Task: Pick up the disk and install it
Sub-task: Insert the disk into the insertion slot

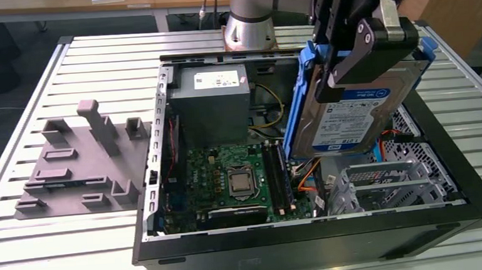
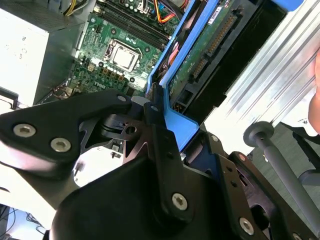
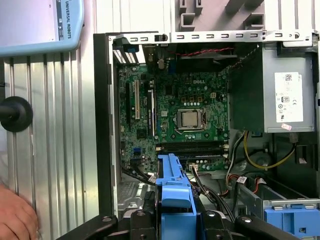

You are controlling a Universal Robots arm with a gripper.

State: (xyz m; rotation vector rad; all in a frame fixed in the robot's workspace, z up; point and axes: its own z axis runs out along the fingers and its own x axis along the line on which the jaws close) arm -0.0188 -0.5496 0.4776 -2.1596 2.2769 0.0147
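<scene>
The disk (image 1: 345,119) is a silver hard drive with a white-and-blue label, set in a blue plastic carrier. It hangs on edge, tilted, over the open computer case (image 1: 315,243), above the metal drive cage (image 1: 386,179) on the exterior view's right. My gripper (image 1: 363,71) is shut on its upper end, one black finger across the label face. In the second wrist view a finger (image 2: 155,117) presses on the blue carrier (image 2: 175,127), and the computer's green motherboard shows beyond. In the first wrist view the carrier (image 3: 172,185) sits between the jaws of the gripper (image 3: 175,220).
Inside the case lie a green motherboard (image 1: 235,173), a grey power-supply box (image 1: 209,102) and orange and red cables (image 1: 306,175). A blue latch (image 3: 292,220) sits on the cage. A grey fixture (image 1: 79,160) lies on the slatted table. A person's hand (image 3: 15,215) rests beside the case.
</scene>
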